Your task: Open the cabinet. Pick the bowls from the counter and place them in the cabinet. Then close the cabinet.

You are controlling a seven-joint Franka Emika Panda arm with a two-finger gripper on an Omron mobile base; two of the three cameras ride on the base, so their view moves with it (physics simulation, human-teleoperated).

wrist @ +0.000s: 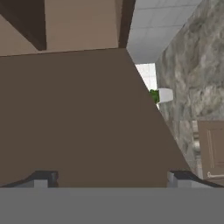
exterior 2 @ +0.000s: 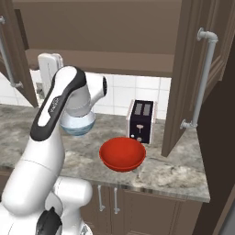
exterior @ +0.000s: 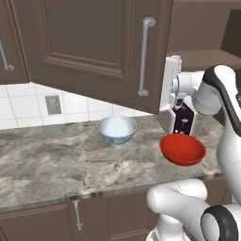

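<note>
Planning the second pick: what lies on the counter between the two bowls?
Bare counter; left base view shows nothing between the white bowl and red bowl.

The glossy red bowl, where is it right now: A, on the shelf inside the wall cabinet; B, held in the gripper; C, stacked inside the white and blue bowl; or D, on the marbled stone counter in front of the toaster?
D: the glossy red bowl sits on the marbled stone counter just in front of the toaster, apart from the white and blue bowl.
</note>
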